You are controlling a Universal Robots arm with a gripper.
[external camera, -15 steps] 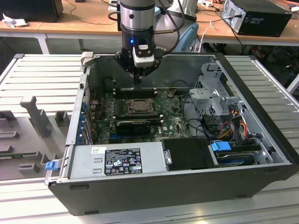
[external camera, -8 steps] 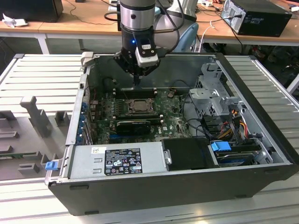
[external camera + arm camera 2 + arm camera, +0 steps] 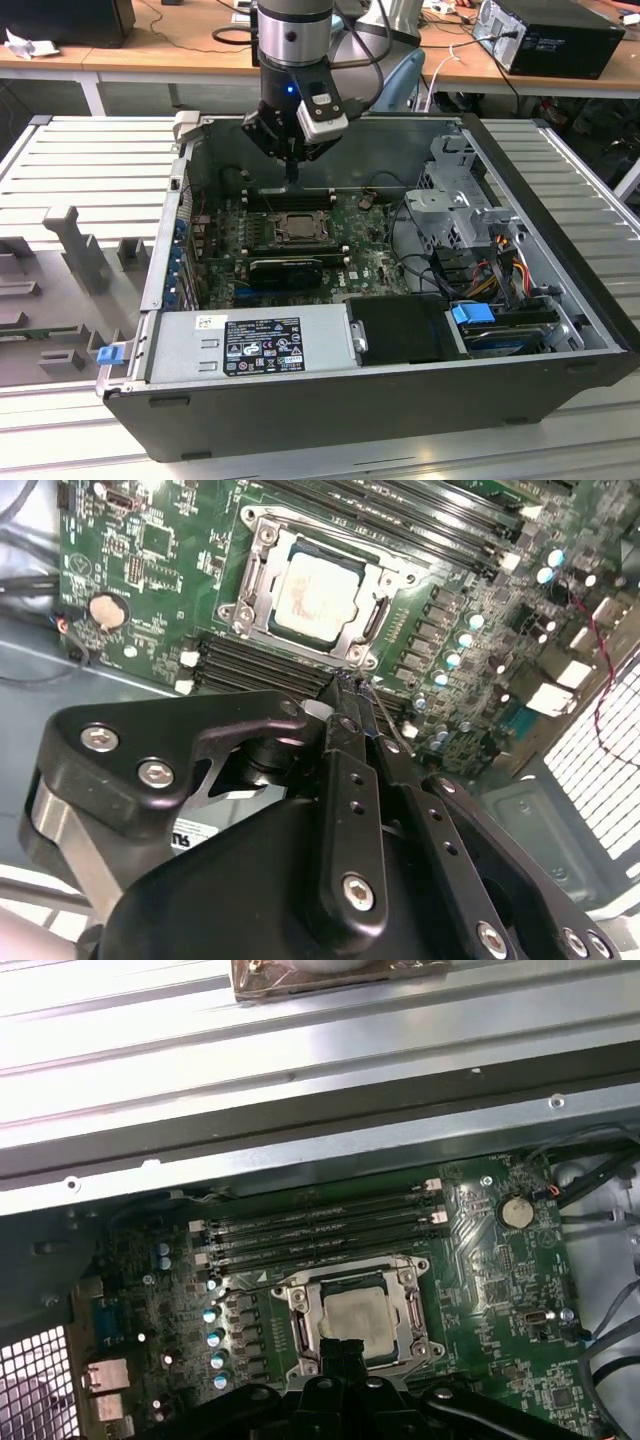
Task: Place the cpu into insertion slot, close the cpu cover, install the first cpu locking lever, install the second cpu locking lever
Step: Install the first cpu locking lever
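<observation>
The cpu (image 3: 318, 592) already sits flat in the insertion slot (image 3: 270, 230), tan face up. The cpu cover (image 3: 300, 1328) lies down over it, and its silvery frame rings the chip on all four sides. The slot is on the motherboard (image 3: 372, 256) inside the open computer case (image 3: 400, 410), near the board's far edge and just in front of the long memory slots (image 3: 320, 1225).

The gripper (image 3: 347, 685) hangs over the board with its fingers pressed together into one narrow tip, and I see no gap between them. Nothing is pinched there.

The relation that matters is tip to socket. In the second wrist view the tip points at the socket's nearest edge, just outside the cover frame and beside one corner, not over the chip. In the exterior view the gripper is above the slot and slightly toward the case's far wall. The socket therefore lies below the tip and a little toward the board's near edge.

A thin wire-like rod runs beside the tip. It may be a locking lever, but I cannot tell whether either lever is latched.
</observation>
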